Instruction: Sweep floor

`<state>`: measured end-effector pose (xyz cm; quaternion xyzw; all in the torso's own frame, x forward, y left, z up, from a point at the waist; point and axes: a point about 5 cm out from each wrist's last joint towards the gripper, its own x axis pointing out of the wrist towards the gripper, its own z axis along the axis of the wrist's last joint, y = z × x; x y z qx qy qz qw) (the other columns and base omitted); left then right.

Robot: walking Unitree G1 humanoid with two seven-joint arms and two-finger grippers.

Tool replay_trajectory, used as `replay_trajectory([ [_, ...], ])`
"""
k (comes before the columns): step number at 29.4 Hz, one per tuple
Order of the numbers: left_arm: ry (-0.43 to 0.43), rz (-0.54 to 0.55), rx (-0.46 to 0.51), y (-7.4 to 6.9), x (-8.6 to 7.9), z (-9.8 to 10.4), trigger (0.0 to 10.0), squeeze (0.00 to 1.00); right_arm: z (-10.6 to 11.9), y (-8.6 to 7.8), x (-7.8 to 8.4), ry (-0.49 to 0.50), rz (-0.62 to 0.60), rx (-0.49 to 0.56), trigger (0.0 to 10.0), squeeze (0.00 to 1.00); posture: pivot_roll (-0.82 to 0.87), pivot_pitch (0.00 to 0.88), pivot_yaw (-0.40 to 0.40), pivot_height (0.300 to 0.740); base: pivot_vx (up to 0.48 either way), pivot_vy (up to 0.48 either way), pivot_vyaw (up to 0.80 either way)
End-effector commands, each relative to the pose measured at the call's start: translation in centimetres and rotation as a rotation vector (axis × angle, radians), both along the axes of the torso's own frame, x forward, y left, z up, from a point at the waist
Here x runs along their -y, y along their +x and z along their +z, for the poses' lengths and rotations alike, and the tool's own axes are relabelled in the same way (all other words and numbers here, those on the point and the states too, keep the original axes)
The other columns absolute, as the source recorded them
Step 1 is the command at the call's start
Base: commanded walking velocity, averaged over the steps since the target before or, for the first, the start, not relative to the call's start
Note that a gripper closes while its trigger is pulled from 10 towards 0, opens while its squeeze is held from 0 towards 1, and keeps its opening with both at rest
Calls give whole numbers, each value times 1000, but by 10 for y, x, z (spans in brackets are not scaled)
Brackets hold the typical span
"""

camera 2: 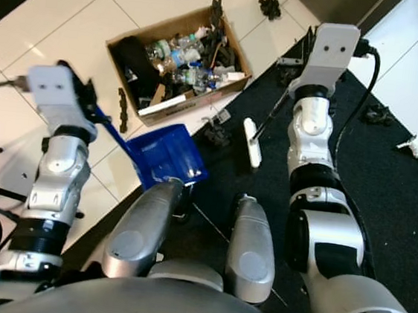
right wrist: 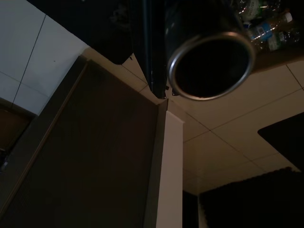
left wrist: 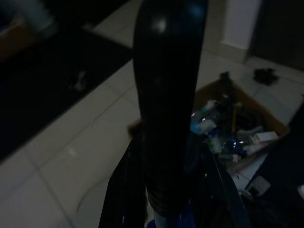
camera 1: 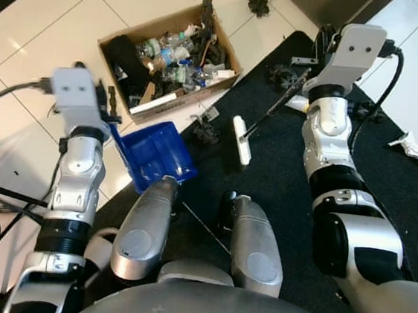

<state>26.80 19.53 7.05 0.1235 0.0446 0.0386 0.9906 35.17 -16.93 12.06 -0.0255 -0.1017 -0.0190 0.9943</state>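
the robot stands over a black mat (camera 1: 300, 211) that lies on a white tile floor (camera 1: 36, 19). the left gripper (camera 1: 107, 116) is at about nine o'clock, and its jaws are clenched around the handle of a blue dustpan (camera 1: 157, 155). the dustpan sits near the middle, right at the edge of the mat, with its open side facing one o'clock. the right gripper (camera 1: 316, 59) is up at about one o'clock, and its jaws are clenched on the thin pole of a broom (camera 1: 274, 107). the broom's white head (camera 1: 241, 140) rests on the mat just beside the dustpan, on its three o'clock side.

a brown box (camera 1: 170, 59) full of bottles and other rubbish sits on the tiles at eleven o'clock. small black bits of litter (camera 1: 206, 130) lie on the mat between the box and the broom head. more black bits (camera 1: 283, 76) lie near the right gripper, another black clump (camera 1: 258, 5) lies on the tiles at twelve o'clock, and a white scrap (camera 1: 417, 150) lies at three o'clock.

the step looks like moving the dustpan into place while the broom stays still. to do it well, the dustpan's front lip should stay flat on the mat so nothing slips under it. the broom head should go behind the nearest black bits and pull them in with short, gentle strokes. fast strokes could flick the bits away. the far bits can wait for another pass.
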Motion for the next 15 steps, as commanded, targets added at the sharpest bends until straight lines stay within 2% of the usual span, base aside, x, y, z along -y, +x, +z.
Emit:
replay_trajectory([
  [1,127,5,-113,-9,-15,-21,10000,0,1,1,3,2,-6,-3,10000,0,225,218,-26,740,0,0,0],
  [3,144,-4,-131,-3,-15,-16,10000,0,1,0,5,0,-10,-3,10000,0,220,216,-28,740,0,0,0],
  [6,148,-9,-142,-2,-16,-14,10000,0,0,0,6,-1,-11,-4,10000,0,220,216,-28,740,0,0,0],
  [15,140,-32,-190,-7,-13,-32,10000,0,2,0,9,4,-24,4,10000,0,213,211,-29,740,0,0,0],
])
